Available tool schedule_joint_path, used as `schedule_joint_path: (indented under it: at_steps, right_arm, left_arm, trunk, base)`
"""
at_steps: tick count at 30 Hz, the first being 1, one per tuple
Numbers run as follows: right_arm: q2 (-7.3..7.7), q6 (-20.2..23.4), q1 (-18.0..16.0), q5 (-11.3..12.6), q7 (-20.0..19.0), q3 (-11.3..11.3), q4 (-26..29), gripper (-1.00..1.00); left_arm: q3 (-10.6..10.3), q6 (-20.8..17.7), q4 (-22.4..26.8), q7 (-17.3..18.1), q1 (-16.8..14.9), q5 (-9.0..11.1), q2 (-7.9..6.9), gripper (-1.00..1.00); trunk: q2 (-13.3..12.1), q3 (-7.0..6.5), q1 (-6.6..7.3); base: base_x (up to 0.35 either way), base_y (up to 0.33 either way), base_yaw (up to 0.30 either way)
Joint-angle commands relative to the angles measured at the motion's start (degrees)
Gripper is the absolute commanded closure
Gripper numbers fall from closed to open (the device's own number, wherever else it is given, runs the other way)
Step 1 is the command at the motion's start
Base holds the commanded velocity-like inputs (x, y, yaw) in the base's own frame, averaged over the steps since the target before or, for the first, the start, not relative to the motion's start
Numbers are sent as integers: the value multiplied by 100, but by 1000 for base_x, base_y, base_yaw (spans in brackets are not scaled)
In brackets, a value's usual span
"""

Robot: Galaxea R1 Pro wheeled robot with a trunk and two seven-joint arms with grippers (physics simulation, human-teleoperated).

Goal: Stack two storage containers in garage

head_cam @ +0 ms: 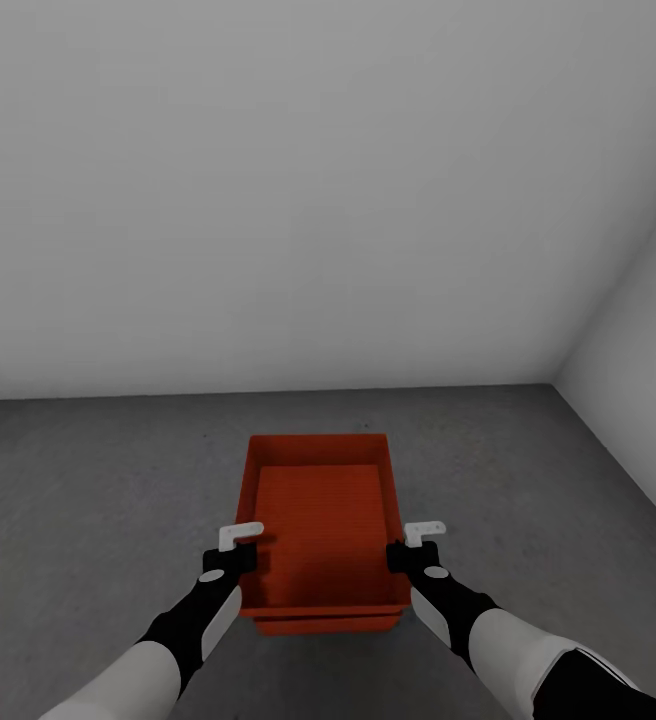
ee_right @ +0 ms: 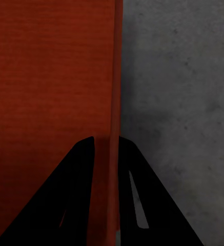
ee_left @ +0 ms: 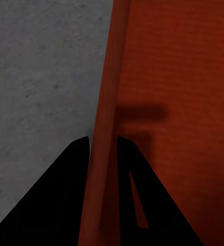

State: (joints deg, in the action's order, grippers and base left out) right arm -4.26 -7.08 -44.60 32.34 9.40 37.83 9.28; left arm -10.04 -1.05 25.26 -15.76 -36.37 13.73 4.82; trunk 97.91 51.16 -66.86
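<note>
Container (head_cam: pixel 318 510), orange-red and open-topped, sits low over the speckled grey concrete floor (head_cam: pixel 88 480) away from the two plain white walls (head_cam: pixel 268 200). A second orange-red rim (head_cam: pixel 328 622) shows just beneath its near edge, so the upper container appears nested on a lower one; the head view does not show whether the upper one is fully seated.

Left gripper (head_cam: pixel 240 545) is at the container's left long wall. In the left wrist view its two dark fingers (ee_left: pixel 55 195) stand on either side of that thin wall (ee_left: pixel 104 154), one outside over the floor, one inside over the bin's bottom, closed narrowly onto it.

Right gripper (head_cam: pixel 416 545) is at the opposite long wall. The right wrist view shows the same arrangement: fingers (ee_right: pixel 65 195) straddle the wall (ee_right: pixel 113 102) with almost no gap, clamped on it.

Both forearms reach forward symmetrically from the bottom of the head view. The container's inside holds nothing.
</note>
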Motion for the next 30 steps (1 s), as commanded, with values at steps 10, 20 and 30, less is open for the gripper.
schedule_joint_path:
  at_steps: [10,20,30]
  right_arm:
    - [-5,-39,-4,167,10,-312,-22,100]
    - [-5,-39,-4,167,10,-312,-22,100]
    - [-5,-39,-4,167,10,-312,-22,100]
  left_arm:
    - [52,96,22,-68,-1,-72,9,100]
    - [56,96,22,-68,-1,-64,6,100]
    - [46,96,22,-68,-1,-63,10,100]
  trunk:
    - [2,4,1]
    - [2,4,1]
    - [2,4,1]
  base:
    - [-1,0,0]
    - [0,0,0]
    - [0,-43,0]
